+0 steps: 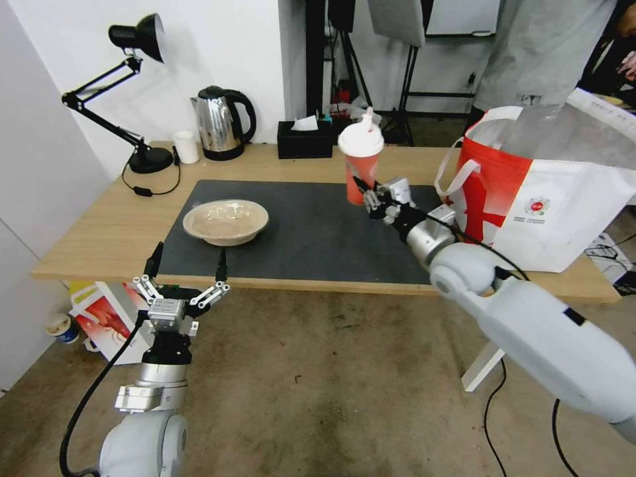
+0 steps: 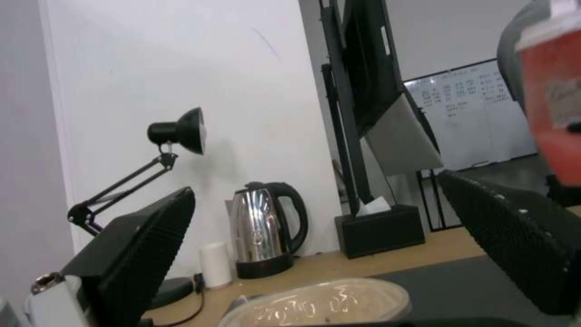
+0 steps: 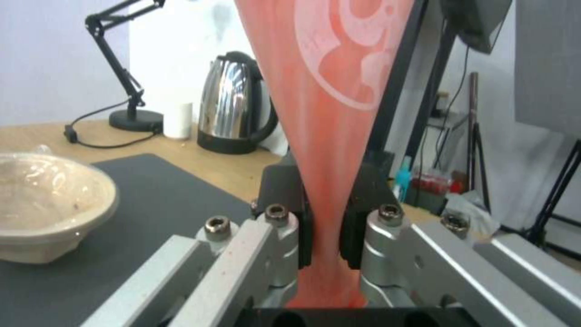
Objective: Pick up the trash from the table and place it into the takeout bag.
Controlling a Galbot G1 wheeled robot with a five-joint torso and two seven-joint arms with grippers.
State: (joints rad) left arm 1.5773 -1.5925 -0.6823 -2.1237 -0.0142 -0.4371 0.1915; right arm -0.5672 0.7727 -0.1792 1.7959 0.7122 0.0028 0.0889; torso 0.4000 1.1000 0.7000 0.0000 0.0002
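My right gripper (image 1: 366, 189) is shut on the lower part of the red cup with white lid (image 1: 360, 159) and holds it upright above the dark mat (image 1: 311, 235). The right wrist view shows the cup (image 3: 330, 91) pinched between the gripper's (image 3: 325, 227) pads. The takeout bag (image 1: 530, 199) stands open at the table's (image 1: 99, 232) right end, a short way right of the cup. A shallow beige bowl (image 1: 225, 222) rests on the mat's left part. My left gripper (image 1: 189, 260) hangs open just off the table's front edge, before the bowl (image 2: 315, 304).
At the back of the table stand a steel kettle (image 1: 222, 122), a small white cup (image 1: 186, 146), a black desk lamp (image 1: 136, 86) and a black tissue box (image 1: 305, 139). A person stands behind the bag. A smaller printed bag (image 1: 106, 318) sits on the floor below the table's left end.
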